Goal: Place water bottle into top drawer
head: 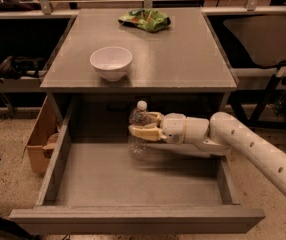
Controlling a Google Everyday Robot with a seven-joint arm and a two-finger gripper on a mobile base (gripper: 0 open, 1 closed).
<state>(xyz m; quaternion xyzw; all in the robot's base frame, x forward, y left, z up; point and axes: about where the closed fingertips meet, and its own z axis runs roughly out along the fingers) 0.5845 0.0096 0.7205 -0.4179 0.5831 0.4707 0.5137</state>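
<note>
Gripper (pixel 142 126) over top drawer (pixel 133 218) floor, jaws clamped round upright water bottle (pixel 137 147) mid-body. Expect light, thin-walled, slippery plastic; you squeeze ribbed middle gently.

A grey table (pixel 183 59) stands with its top drawer (pixel 133 219) pulled wide open toward the viewer, showing a bare grey floor. A white robot arm (pixel 253 149) reaches in from the right, and its gripper (pixel 141 124), over the back of the drawer, has its cream fingers (pixel 145 132) clasped around an upright water bottle (pixel 138 143) with a white cap. On the tabletop sit a white bowl (pixel 111 62) near the front left and a crumpled green bag (pixel 145 20) at the back, while a cardboard box (pixel 39 139) stands on the floor to the left of the drawer.
</note>
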